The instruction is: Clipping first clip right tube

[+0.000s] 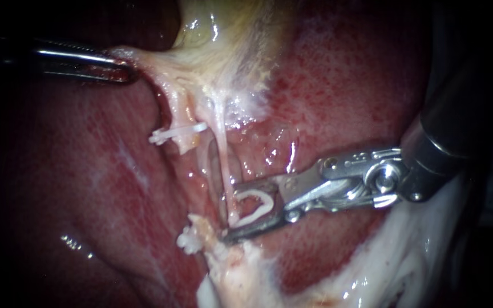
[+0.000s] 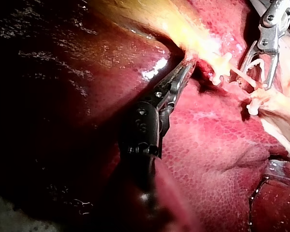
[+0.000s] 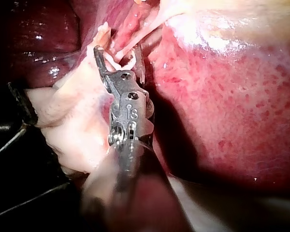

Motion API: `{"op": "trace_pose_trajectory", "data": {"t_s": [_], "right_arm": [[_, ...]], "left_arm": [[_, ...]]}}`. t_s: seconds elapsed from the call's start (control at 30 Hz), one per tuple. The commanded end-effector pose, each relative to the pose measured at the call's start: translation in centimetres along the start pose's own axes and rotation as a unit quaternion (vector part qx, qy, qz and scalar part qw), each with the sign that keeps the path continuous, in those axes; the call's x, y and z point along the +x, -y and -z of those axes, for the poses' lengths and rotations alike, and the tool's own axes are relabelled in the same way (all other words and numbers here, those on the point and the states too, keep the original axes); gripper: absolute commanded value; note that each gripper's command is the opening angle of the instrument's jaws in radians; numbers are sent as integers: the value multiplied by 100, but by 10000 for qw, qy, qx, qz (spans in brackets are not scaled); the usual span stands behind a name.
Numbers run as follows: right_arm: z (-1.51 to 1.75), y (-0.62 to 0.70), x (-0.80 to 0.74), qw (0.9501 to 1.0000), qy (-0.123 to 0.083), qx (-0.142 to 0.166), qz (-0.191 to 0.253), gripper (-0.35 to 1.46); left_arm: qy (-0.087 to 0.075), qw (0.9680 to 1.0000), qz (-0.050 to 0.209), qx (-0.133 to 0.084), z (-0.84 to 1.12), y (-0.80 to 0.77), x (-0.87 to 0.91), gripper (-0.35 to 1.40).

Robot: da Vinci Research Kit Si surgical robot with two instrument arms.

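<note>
Open clip (image 1: 269,204) is carried in part-open hand of R instrument (image 1: 232,214), lower centre, astride right tube (image 1: 222,159). Gallbladder (image 1: 229,34) is gripped upper left by L instrument (image 1: 125,67). Risk: partial closure if tube slips w/ traction.

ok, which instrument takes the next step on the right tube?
Right: the right instrument holds an open clip astride the tube. The left instrument is away, gripping the gallbladder, likely for tension.
</note>
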Motion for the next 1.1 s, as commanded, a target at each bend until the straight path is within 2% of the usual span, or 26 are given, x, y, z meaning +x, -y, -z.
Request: {"op": "trace_pose_trajectory", "data": {"t_s": [0.03,0.27,0.4,0.6,0.77,1.1], "right_arm": [[-1,-1,1,10000,-24,-20,10,49],[-6,-8,0,9996,-223,-15,-166,49],[-11,-10,1,9986,-409,69,-341,49],[-14,-9,1,9976,-483,247,-440,49],[-15,-2,2,9968,-516,372,-492,49],[-17,23,10,9941,-603,792,-430,45]], "left_arm": [[0,10000,1,3,0,0,0,-35],[0,10000,1,4,-1,0,0,-35],[-1,10000,1,5,-1,0,0,-35],[-1,10000,1,6,-2,0,0,-35],[-1,10000,0,6,-2,0,0,-35],[-1,10000,0,5,-1,0,0,-35]]}}
